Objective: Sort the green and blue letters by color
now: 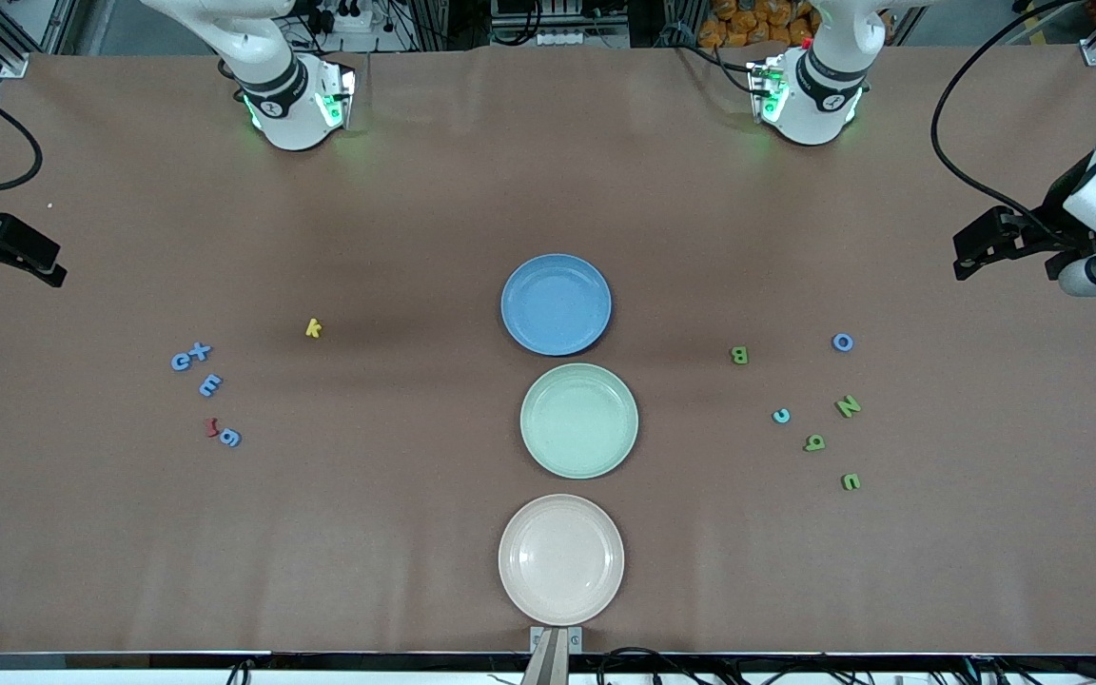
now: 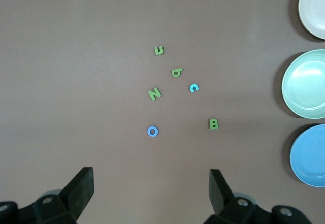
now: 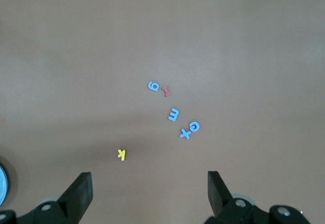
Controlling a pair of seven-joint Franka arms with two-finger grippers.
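Front view: both pincers, left pincer point(image 2: 151, 193) and right pincer point(image 3: 150, 193), hang open, far from the blue plate point(image 1: 556, 304); tiny flat letters like the green B point(image 1: 739, 355) could easily slip.

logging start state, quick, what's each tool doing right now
Left tool: open, holding nothing, up over the table at the left arm's end.
Right tool: open, holding nothing, up over the table at the right arm's end.

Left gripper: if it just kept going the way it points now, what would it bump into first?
Probably bare table. The left gripper, jaws open, points down at the cloth short of the blue O and green B; depth is hard to judge.
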